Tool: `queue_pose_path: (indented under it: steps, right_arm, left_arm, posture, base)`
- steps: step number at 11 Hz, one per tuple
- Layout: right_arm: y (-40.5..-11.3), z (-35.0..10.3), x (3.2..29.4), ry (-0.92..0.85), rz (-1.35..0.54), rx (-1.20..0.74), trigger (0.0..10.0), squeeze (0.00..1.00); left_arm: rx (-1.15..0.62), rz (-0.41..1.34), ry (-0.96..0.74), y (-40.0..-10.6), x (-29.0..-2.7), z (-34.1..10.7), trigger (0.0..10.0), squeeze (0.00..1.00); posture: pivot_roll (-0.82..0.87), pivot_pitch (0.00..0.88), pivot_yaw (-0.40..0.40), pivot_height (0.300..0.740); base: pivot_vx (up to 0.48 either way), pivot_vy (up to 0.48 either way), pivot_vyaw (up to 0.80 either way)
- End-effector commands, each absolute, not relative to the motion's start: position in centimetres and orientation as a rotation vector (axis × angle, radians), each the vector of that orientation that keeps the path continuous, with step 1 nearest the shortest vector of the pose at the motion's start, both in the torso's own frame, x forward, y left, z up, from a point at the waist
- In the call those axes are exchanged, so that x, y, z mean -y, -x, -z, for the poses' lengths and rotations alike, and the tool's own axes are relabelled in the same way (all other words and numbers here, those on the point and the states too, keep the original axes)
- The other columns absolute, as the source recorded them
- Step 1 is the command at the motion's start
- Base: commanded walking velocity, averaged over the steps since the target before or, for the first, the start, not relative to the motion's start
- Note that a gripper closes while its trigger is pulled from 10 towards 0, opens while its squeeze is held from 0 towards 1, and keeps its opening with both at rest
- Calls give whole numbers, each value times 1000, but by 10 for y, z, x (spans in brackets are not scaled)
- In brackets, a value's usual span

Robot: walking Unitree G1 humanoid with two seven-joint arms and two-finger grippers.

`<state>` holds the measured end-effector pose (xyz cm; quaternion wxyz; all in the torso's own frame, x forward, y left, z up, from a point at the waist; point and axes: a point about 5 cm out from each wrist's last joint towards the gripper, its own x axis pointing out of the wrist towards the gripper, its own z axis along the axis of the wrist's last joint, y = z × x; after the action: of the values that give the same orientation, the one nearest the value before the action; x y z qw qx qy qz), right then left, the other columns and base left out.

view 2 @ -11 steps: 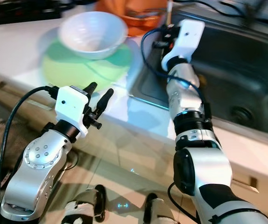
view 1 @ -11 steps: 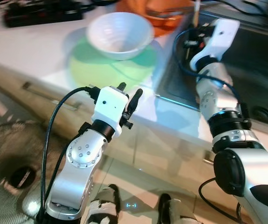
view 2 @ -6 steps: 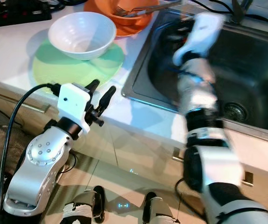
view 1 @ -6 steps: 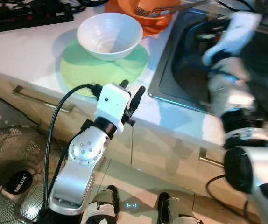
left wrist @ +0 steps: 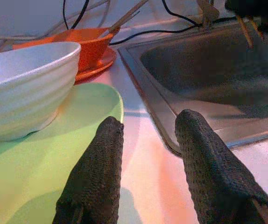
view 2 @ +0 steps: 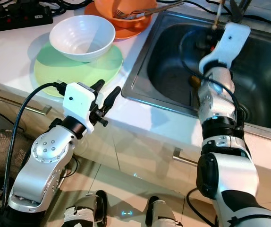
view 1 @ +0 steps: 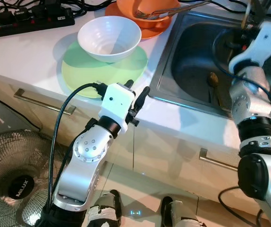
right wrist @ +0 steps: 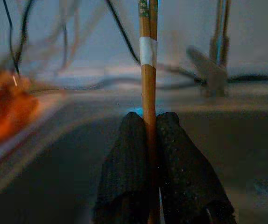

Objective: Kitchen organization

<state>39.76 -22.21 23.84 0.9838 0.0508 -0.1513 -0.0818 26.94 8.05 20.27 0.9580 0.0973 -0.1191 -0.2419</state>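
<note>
- Two chopsticks [right wrist: 148, 70], held upright over the sink [view 1: 192, 71], pinched between the pressed-together fingers of the right gripper [right wrist: 149, 140].
- Left gripper [left wrist: 145, 154] spread, holding nothing, at the counter edge beside one green mat [view 1: 102, 71].
- One white bowl [view 1: 109, 38] on that mat; one orange bowl [view 1: 147, 5] behind.

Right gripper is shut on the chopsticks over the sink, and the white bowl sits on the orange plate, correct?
Not quite. The white bowl sits on the green plate, as the left eye view shows. The right gripper is indeed shut on the chopsticks over the sink.
</note>
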Motion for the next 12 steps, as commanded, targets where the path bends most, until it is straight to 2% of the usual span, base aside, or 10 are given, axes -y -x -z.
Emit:
queue_pose_path:
  steps: [1, 2, 4, 7, 8, 9, 10, 11, 12]
  right_arm:
    - [-396, -219, 227, -69, 188, 220, 10000, 0]
    - [-397, -203, 227, -38, 199, 123, 10000, 0]
    - [-398, -189, 220, -25, 168, 57, 10000, 0]
    - [-400, -185, 216, -28, 160, 36, 10000, 0]
    - [-400, -187, 217, -34, 158, 41, 10000, 176]
    - [-400, -188, 217, -35, 155, 42, 10000, 894]
    - [-400, -187, 216, -36, 150, 42, 10000, 1000]
    - [-400, -187, 215, -28, 148, 49, 10000, 0]
    - [-400, -189, 214, -33, 145, 60, 10000, 0]
  left_arm:
    - [234, 514, -193, -270, -77, -200, 10000, 0]
    - [233, 517, -194, -272, -76, -199, 10000, 0]
    - [234, 529, -188, -275, -75, -199, 10000, 0]
    - [258, 539, -184, -283, -73, -203, 10000, 0]
    - [261, 541, -182, -284, -73, -204, 10000, 0]
    - [261, 546, -182, -284, -72, -203, 10000, 0]
    - [258, 552, -179, -283, -70, -201, 10000, 0]
    - [258, 555, -177, -283, -70, -201, 10000, 0]
    - [258, 558, -177, -284, -69, -201, 10000, 0]
  posture:
    - [175, 154, 20, 740]
    - [176, 149, 17, 740]
    - [177, 147, 14, 740]
    - [175, 142, 14, 740]
    - [171, 144, 16, 740]
    - [168, 145, 16, 740]
    - [168, 146, 18, 740]
    - [166, 145, 20, 740]
    - [164, 146, 21, 740]
  base:
    - [0, 0, 0]
    - [0, 0, 0]
    - [0, 0, 0]
    - [0, 0, 0]
    - [0, 0, 0]
    - [0, 0, 0]
    - [0, 0, 0]
    - [0, 0, 0]
    - [0, 0, 0]
